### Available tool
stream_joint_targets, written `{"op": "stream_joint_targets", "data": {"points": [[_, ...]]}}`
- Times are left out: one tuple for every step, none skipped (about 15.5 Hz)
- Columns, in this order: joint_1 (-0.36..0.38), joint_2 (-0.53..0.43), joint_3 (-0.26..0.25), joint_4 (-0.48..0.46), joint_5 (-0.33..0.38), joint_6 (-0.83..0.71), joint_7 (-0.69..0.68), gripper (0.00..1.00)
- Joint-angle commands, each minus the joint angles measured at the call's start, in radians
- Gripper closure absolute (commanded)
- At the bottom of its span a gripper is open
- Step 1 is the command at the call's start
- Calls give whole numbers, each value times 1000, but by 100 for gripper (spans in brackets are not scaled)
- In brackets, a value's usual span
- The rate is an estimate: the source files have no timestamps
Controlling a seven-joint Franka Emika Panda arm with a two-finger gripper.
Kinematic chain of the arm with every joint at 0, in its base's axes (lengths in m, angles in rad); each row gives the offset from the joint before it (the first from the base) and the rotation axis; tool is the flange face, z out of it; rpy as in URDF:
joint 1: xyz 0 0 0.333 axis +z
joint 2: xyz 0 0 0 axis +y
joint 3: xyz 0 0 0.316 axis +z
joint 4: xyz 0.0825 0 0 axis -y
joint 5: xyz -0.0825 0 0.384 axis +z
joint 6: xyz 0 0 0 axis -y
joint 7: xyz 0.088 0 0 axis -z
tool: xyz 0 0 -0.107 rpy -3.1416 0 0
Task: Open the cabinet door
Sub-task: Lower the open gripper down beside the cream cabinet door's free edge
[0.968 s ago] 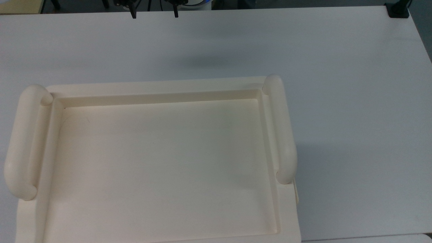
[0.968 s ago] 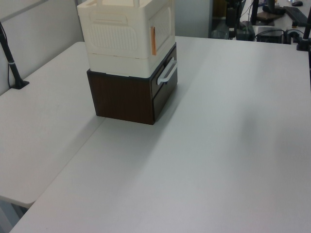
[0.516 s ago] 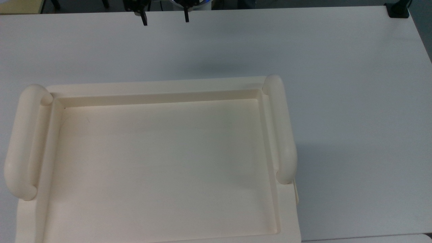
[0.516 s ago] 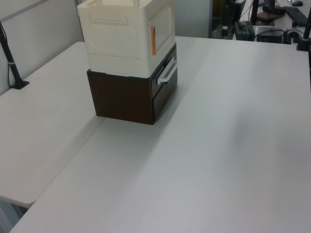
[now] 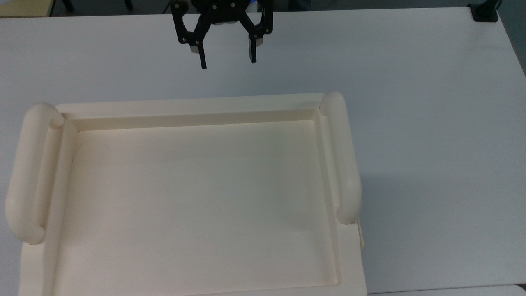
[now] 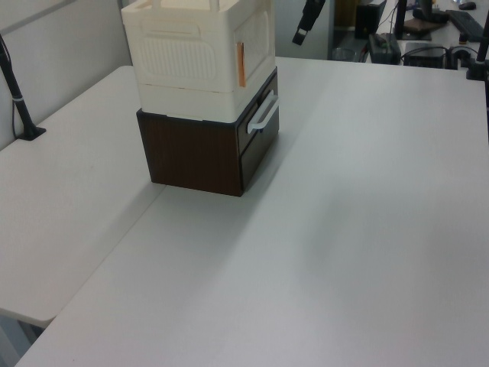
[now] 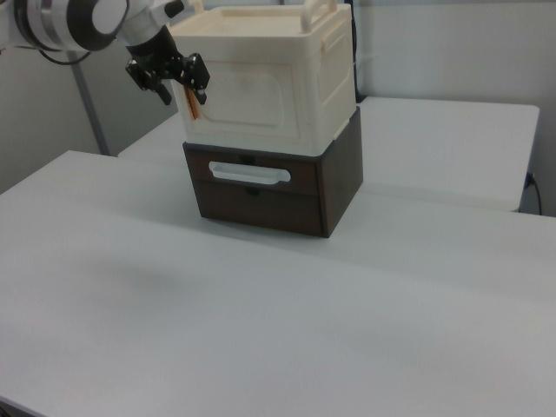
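White table (image 6: 344, 229), dark brown drawer unit (image 6: 206, 157) standing on it toward ten o'clock in the left view

White tables (image 6: 367, 229) stand pushed together before a pale partition wall (image 7: 452, 52), evenly lit.
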Motion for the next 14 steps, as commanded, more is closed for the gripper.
{"op": "stream_joint_targets", "data": {"points": [[52,52,-11,-4,-19,98,-7,25],[62,68,-11,-4,-34,118,14,27],[77,83,-11,-4,-46,137,44,27],[94,95,-19,-2,-57,156,68,27],[112,112,-26,10,-66,175,77,27],[134,137,-39,27,-78,192,79,29],[154,164,-59,47,-80,209,79,31],[172,186,-77,66,-80,219,88,32],[183,200,-88,77,-80,226,105,33],[184,201,-91,82,-82,229,114,35],[186,201,-91,84,-80,229,116,37],[188,201,-91,84,-82,230,116,41],[192,201,-91,84,-86,230,116,46],[198,201,-93,84,-97,238,116,53]]}}
